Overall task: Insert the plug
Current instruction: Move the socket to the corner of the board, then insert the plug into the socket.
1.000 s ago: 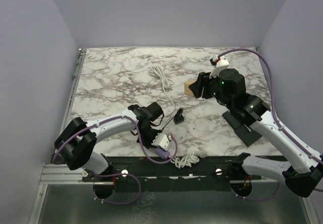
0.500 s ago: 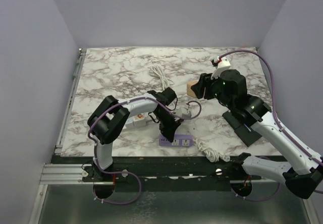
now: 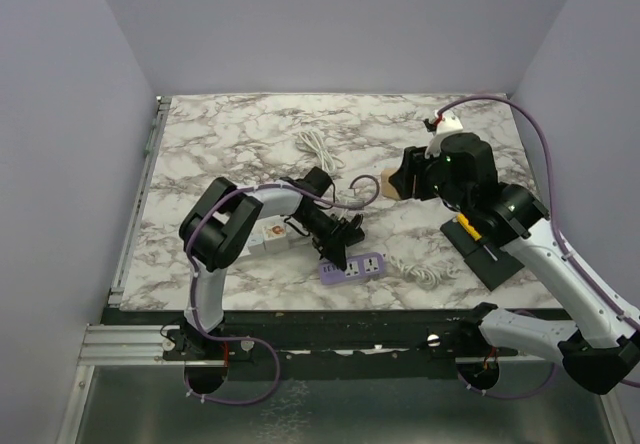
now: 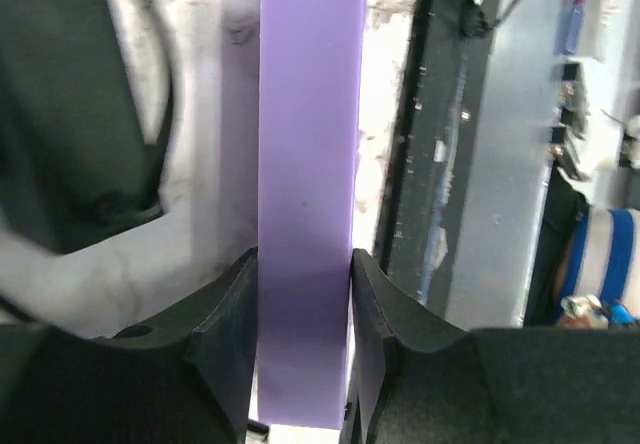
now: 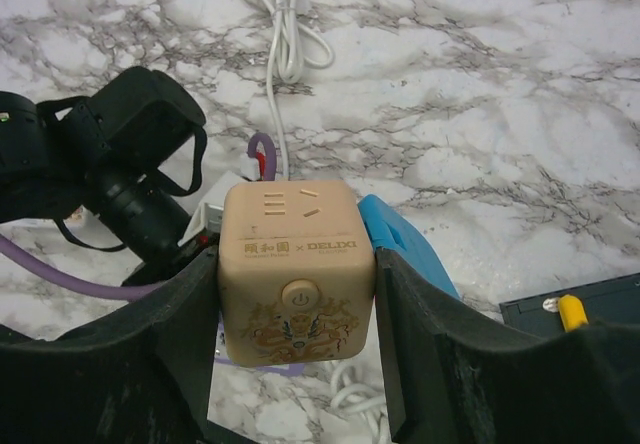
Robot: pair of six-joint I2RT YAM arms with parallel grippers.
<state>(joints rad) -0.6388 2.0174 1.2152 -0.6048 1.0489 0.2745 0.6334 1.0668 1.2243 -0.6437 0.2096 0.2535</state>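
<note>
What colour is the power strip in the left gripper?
Pale purple. The power strip shows best in the left wrist view.

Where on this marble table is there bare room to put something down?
Bare: the far-left marble tabletop, between its left edge and the coiled white cable, and the back strip along the wall. Crowded: the near middle around the gripped purple power strip and white cord; the right side has the held beige cube socket and black tray.
</note>
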